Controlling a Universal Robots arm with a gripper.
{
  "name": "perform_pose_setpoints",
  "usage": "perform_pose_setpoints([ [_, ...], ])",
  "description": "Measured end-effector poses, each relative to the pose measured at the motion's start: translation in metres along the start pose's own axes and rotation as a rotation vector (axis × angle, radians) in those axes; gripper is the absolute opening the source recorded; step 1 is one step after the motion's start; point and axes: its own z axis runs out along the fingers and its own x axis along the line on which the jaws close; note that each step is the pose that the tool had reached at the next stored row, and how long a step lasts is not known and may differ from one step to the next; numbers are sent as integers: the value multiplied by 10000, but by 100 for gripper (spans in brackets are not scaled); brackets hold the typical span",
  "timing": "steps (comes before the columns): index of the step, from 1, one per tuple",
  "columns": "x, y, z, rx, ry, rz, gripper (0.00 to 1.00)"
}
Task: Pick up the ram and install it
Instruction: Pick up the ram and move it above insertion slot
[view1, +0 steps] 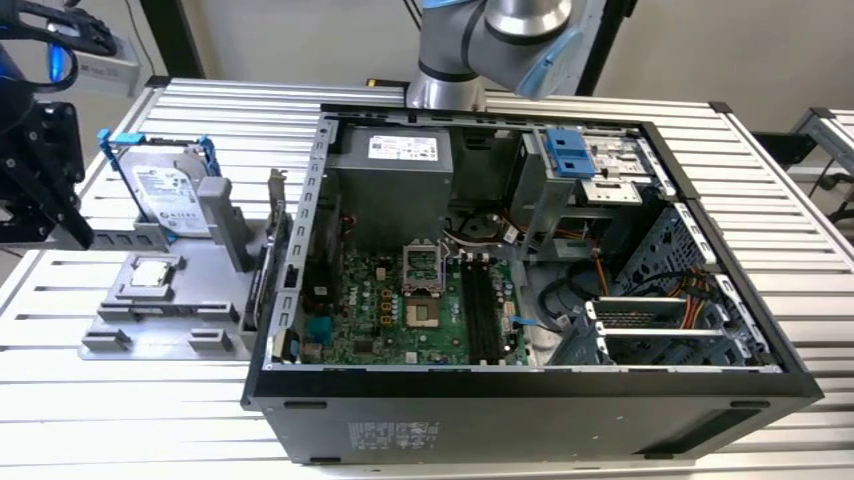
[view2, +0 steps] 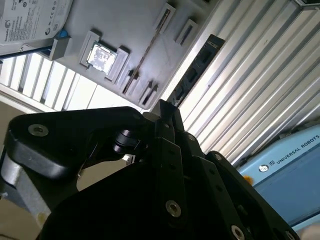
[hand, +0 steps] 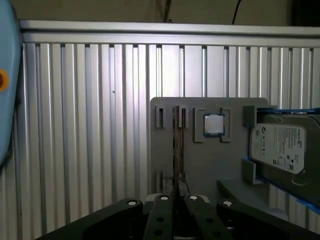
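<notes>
The ram stands on its edge in a grey holder plate, so it shows as a thin dark line. In the second wrist view the ram runs beside the square processor chip. My gripper is shut on another ram stick. Its tips are in line with the standing ram's near end and still apart from it, as the second wrist view of the gripper shows. The open computer case holds the green motherboard, whose black ram slots lie in the middle.
The silver hard drive leans in a blue-tabbed bracket at the holder plate's far end. The arm's black tool end hangs at the exterior view's left edge. Ribbed aluminium table surrounds the plate. A blue robot part is nearby.
</notes>
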Motion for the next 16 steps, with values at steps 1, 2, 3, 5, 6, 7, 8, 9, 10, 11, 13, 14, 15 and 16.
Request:
perform_pose_setpoints([
  [1,-2,0,-22,0,0,0,0],
  [2,-3,1,-43,0,0,0,0],
  [3,-5,1,-65,0,0,0,0],
  [5,-8,2,-109,0,1,0,0],
  [6,-9,2,-131,0,1,0,0],
  [7,-11,3,-154,0,1,0,0],
  [8,-12,3,-175,0,1,0,0],
  [9,-14,4,-195,0,1,0,0],
  [10,-15,4,-212,0,1,0,0],
  [11,-15,4,-222,0,1,0,0],
  [13,-15,4,-227,7,0,-1,0],
  [14,-16,4,-226,11,-1,-2,0],
  [15,-16,4,-227,13,0,-2,0],
  [16,-16,4,-228,16,1,-2,0],
])
